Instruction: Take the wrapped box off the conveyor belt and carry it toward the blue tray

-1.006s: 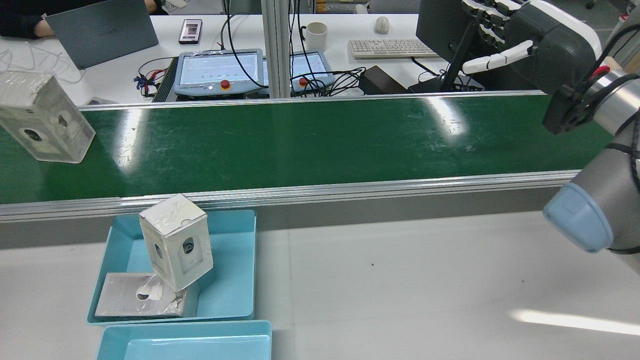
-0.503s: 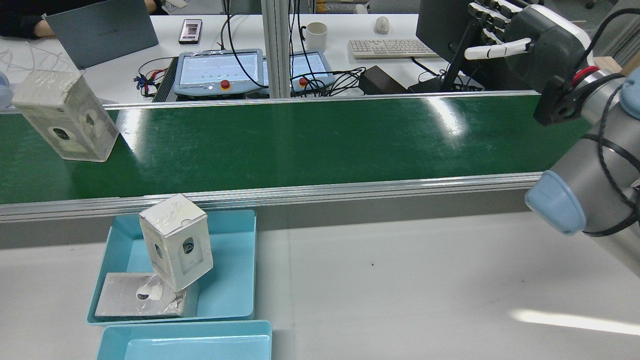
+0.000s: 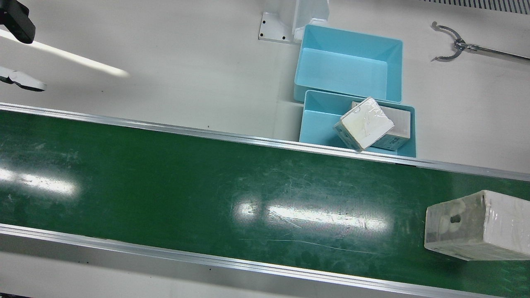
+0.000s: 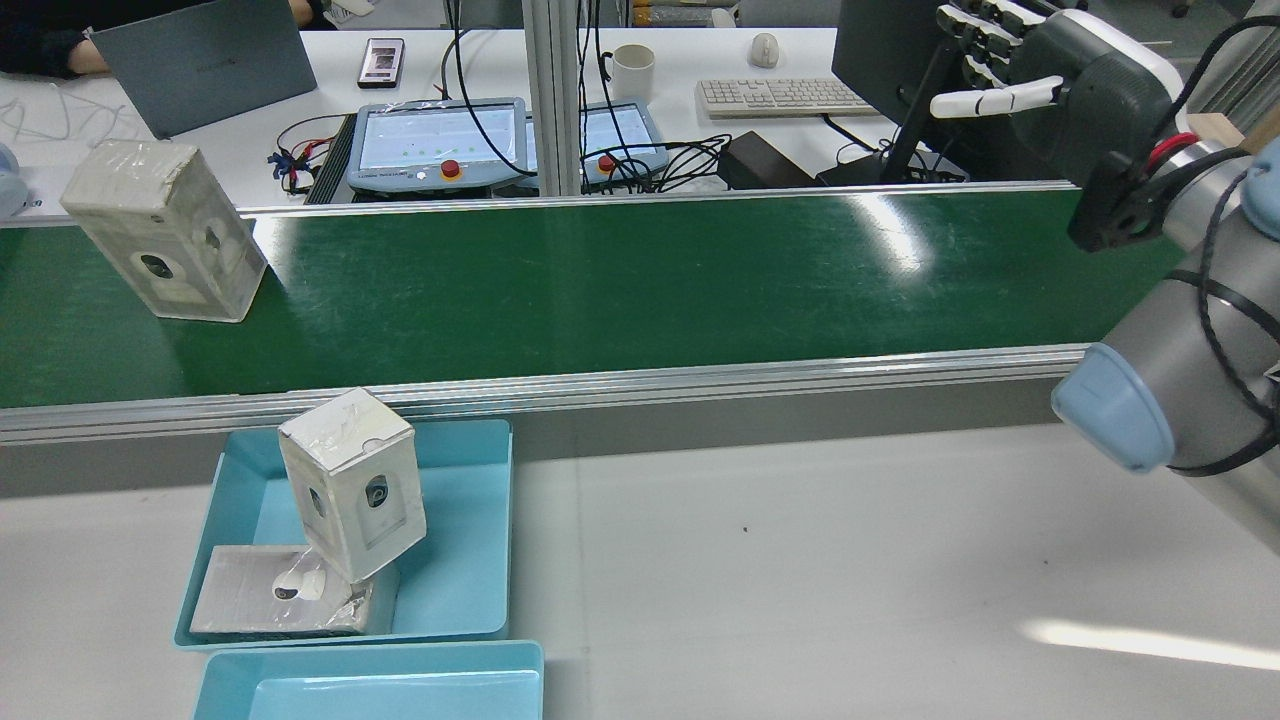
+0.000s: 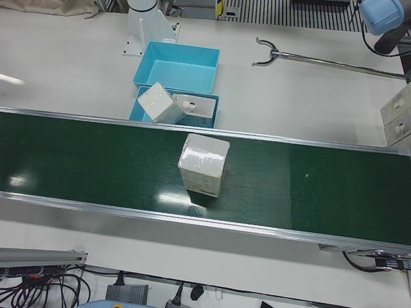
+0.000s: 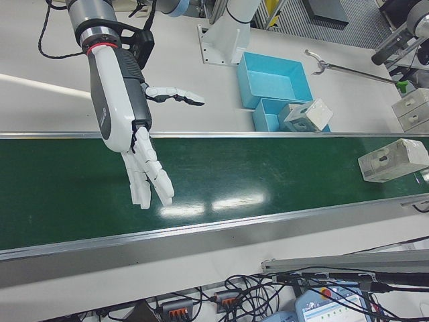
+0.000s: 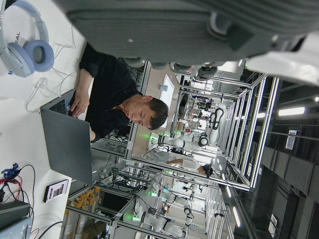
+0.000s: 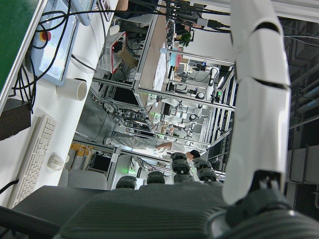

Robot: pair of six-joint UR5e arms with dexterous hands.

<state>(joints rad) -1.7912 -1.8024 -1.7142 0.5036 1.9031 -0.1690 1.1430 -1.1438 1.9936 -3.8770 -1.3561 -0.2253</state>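
- The wrapped box (image 4: pixel 165 232) stands upright on the green conveyor belt (image 4: pixel 620 280), at about 9 o'clock in the rear view, near the belt's left end and touching nothing but the belt.
- Handling, as a judgement: a stiff carton under glossy clear film, probably light for its bulk. The film looks slippery, so a pinch on the corners could slide. The two broad flat faces are the better hold, fingers on one and thumb opposite, taken low enough that the tall box does not tip.
- Boxes counted: at least five in all, one on the belt, two beside the belt and two already in a tray, one of those lying flat (image 4: pixel 285 592) and one leaning tilted on it (image 4: pixel 352 483).
- Blue trays: two, touching each other at about 7 o'clock. The nearer-belt blue tray (image 4: pixel 470 560) holds the two boxes; the second tray (image 4: pixel 380 685) looks empty.
- The right hand (image 6: pixel 137 151) hovers over the belt at 3 o'clock, well apart from the box, fingers spread wide, holding nothing.
- The left hand shows blurred in its own camera, and it is set wide open.
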